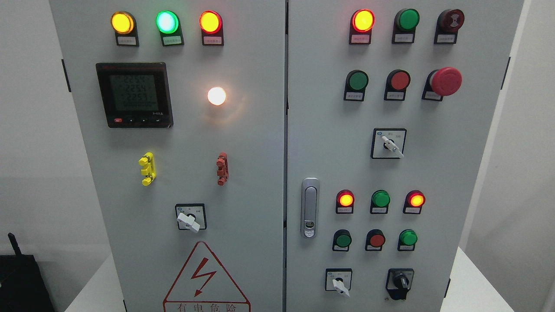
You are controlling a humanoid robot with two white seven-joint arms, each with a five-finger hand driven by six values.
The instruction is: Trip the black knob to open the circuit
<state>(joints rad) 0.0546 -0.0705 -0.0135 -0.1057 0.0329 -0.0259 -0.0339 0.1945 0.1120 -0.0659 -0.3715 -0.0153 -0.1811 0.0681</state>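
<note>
A: Where does the knob for tripping the circuit sit?

B: Take the silver oval door latch point(310, 208) on the right door of the pale grey steel cabinet point(260, 173) as the marker. The black rotary knob on its black square plate point(399, 282) is below and well to the right of that latch, near the door's bottom edge. Just left of the black knob is a white lever selector switch on a white plate point(338, 282).

A: Why is it down there?

B: My guess is that the controls are grouped by function. The red mushroom-head emergency button point(445, 81) sits far above and right of the latch, easy to hit, while the turn switches sit lower, within easy reach.

A: And the robot's hands?

B: Neither one shows anywhere, so nothing touches the knob, and I cannot tell how open either hand is. The reach has not begun.
</note>
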